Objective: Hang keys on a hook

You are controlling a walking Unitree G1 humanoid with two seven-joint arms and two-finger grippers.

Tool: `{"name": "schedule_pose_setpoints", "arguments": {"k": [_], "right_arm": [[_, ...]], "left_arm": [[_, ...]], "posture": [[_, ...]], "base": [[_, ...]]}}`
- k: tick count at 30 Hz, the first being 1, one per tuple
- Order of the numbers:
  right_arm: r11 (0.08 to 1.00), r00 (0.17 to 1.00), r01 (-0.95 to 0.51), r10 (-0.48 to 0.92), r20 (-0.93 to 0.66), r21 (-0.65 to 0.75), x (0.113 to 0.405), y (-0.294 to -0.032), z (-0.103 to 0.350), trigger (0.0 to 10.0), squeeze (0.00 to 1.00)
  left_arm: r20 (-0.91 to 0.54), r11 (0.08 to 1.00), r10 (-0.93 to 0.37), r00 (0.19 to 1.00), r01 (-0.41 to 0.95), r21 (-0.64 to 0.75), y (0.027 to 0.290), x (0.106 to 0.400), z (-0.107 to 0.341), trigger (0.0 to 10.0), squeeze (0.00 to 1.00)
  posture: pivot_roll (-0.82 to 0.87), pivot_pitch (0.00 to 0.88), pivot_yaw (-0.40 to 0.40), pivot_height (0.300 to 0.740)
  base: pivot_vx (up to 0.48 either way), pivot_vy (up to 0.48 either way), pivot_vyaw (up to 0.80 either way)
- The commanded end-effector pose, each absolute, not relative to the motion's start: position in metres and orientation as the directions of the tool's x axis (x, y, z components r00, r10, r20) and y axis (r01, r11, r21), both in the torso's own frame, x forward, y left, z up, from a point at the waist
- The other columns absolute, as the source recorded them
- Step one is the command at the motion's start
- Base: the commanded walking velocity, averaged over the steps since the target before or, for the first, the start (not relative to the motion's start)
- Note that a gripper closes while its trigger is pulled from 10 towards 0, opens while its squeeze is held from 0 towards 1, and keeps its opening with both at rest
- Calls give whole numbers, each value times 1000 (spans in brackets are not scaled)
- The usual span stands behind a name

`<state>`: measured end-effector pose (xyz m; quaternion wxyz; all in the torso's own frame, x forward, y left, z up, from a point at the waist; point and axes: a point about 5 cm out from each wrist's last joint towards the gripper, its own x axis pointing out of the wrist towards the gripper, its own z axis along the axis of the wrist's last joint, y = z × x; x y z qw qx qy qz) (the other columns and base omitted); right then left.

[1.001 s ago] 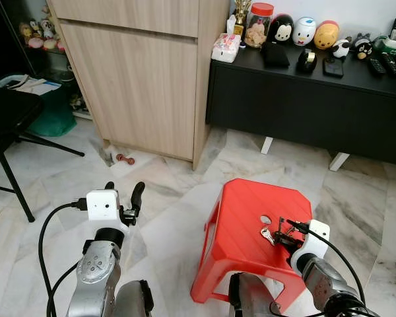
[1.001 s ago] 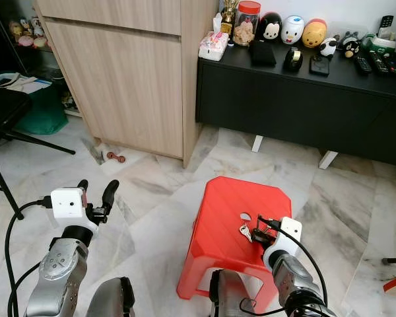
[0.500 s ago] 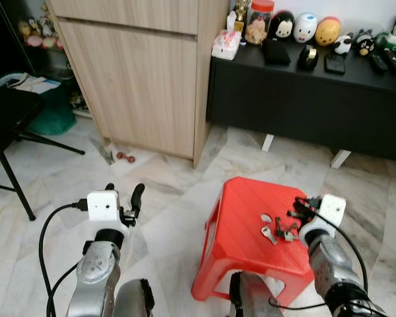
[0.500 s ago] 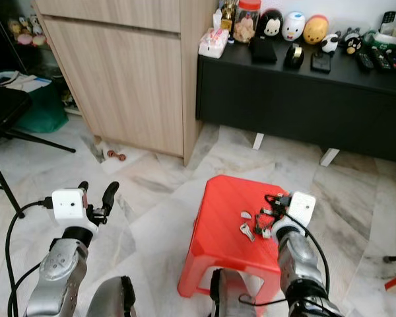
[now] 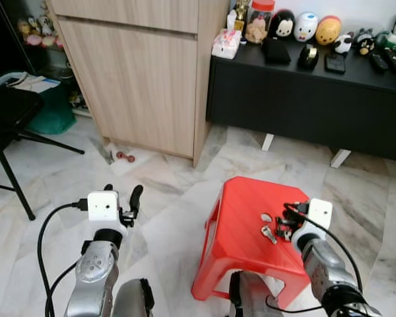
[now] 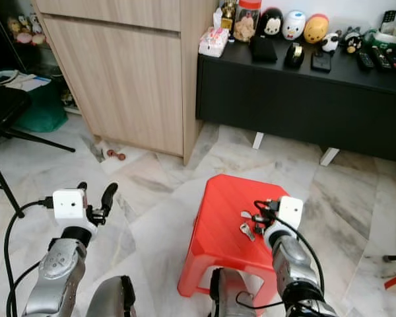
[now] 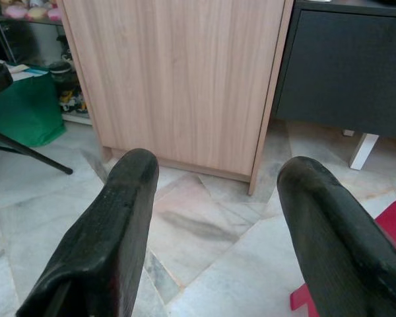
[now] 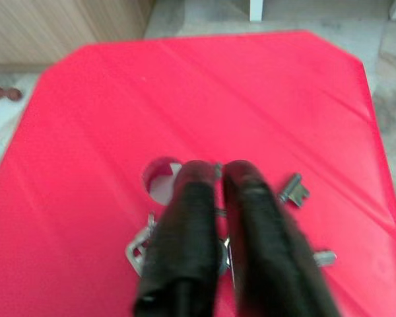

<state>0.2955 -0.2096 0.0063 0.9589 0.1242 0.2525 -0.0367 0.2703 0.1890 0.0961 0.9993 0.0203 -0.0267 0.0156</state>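
A bunch of silver keys (image 5: 269, 232) lies on the top of a red plastic stool (image 5: 241, 205), beside its round hole. My right gripper (image 5: 285, 223) is low over the stool with its fingers on the bunch. In the right wrist view the two black fingers (image 8: 185, 218) are pressed almost together with bits of metal showing between them. Key blades (image 8: 140, 243) stick out on both sides, resting on the red surface. My left gripper (image 5: 123, 193) is open, held above the marble floor to the stool's left and facing the wooden cabinet (image 7: 178, 72).
A tall wooden cabinet (image 5: 138, 72) stands ahead on the left. Beside it is a low black sideboard (image 5: 303, 99) with toy figures, a jar and remotes on top. A black chair (image 5: 6, 119) is at far left. Small items (image 5: 123, 157) lie at the cabinet's base.
My right gripper rose up and to the right off the keys half a second ago, then came back down onto them. The left arm has stayed still.
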Motion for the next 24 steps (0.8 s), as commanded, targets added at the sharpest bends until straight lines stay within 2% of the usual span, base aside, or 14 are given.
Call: {"name": "schedule_pose_setpoints", "arguments": {"k": [1,8,13,14,16,17,24], "right_arm": [[963,867,158,-30,-498,216,299,-217,11,10000,1000],[958,845,189,-47,-533,215,300,-226,11,10000,1000],[964,824,151,-1,-567,219,297,-226,7,10000,1000],[970,816,110,37,-577,218,296,-223,6,10000,478],[974,813,88,51,-580,209,296,-223,5,10000,478],[974,812,96,43,-582,206,296,-225,6,10000,0],[978,797,101,30,-603,182,294,-235,7,10000,0]], "left_arm": [[62,998,33,998,-35,43,188,271,97,10000,0],[59,998,32,998,-35,47,189,269,96,10000,0],[57,998,28,998,-30,47,189,269,96,10000,0],[57,998,27,998,-30,48,189,269,96,10000,0],[56,998,27,998,-29,48,189,270,96,10000,0],[56,998,26,998,-29,48,189,270,96,10000,0],[55,999,24,998,-26,48,189,270,96,10000,0]], "posture": [[-94,81,-75,596],[-89,77,-73,596],[-87,73,-68,596],[-87,73,-68,596],[-87,71,-67,596],[-87,71,-67,596],[-88,71,-66,596]], "base": [[0,0,0],[0,0,0],[0,0,0],[0,0,0],[0,0,0],[0,0,0],[0,0,0]]}}
